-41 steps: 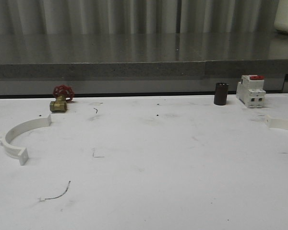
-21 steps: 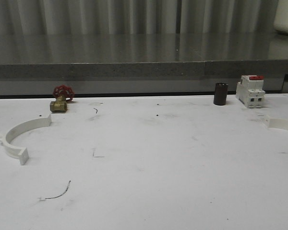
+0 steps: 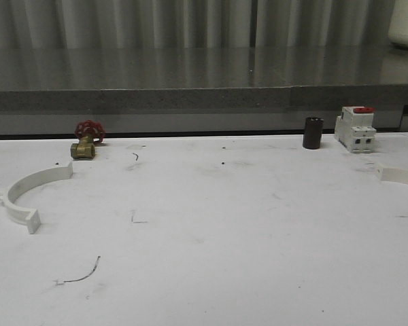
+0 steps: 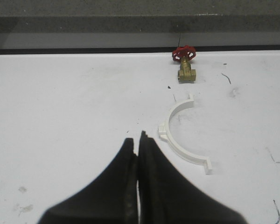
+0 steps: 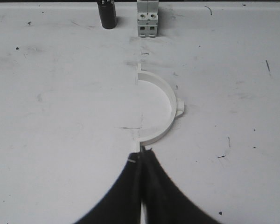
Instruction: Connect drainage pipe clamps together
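Two off-white half-ring drainage pipe clamps lie apart on the white table (image 3: 224, 224). One clamp (image 3: 27, 187) rests at the left side; the other clamp (image 3: 400, 175) is cut by the right edge of the front view. In the left wrist view my left gripper (image 4: 139, 137) is shut and empty, its tips a short way beside the left clamp (image 4: 175, 146). In the right wrist view my right gripper (image 5: 142, 151) is shut, its tips right at the near end tab of the right clamp (image 5: 165, 92), with nothing seen between the fingers.
A brass valve with a red handwheel (image 3: 87, 141) stands behind the left clamp. A dark cylinder (image 3: 313, 133) and a white breaker with a red top (image 3: 355, 129) stand at the back right. A grey ledge runs behind the table.
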Controlling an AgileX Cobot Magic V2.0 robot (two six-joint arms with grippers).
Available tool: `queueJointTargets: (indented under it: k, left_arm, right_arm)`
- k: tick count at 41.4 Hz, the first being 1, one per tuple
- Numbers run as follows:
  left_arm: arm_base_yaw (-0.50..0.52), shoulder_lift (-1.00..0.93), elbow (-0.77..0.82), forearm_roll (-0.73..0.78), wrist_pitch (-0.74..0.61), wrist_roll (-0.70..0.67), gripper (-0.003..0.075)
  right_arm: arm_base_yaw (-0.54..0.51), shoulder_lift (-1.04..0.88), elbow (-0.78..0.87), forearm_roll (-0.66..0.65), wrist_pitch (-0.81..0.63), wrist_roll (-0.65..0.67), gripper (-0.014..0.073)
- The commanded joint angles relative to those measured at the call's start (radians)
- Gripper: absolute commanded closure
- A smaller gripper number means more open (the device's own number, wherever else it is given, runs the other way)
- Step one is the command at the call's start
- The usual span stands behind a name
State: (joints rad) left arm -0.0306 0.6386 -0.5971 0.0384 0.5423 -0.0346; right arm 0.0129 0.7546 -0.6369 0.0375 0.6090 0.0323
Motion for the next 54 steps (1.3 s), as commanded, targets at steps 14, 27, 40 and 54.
queueJointTargets:
  k: [14, 27, 40, 54]
  left_arm:
    - [-0.002, 0.113, -0.071, -0.012, -0.020, -0.008, 0.0262]
    - [-0.115, 0.419, -0.262, 0.002, 0.094, -0.008, 0.0262]
    - [-0.130, 0.748, -0.421, 0.002, 0.148, -0.008, 0.0262]
    - [-0.128, 1.013, -0.543, 0.007, 0.129, -0.008, 0.0262]
  right_arm:
    - [-0.005, 0.007, -0.033, -0.013, -0.045, -0.003, 0.0165]
    - [-0.005, 0.007, -0.033, -0.013, -0.045, -0.003, 0.0165]
    - [-0.005, 0.007, -0.033, -0.013, -0.045, -0.003, 0.0165]
    - [-0.005, 0.007, -0.033, -0.013, -0.045, -0.003, 0.0165]
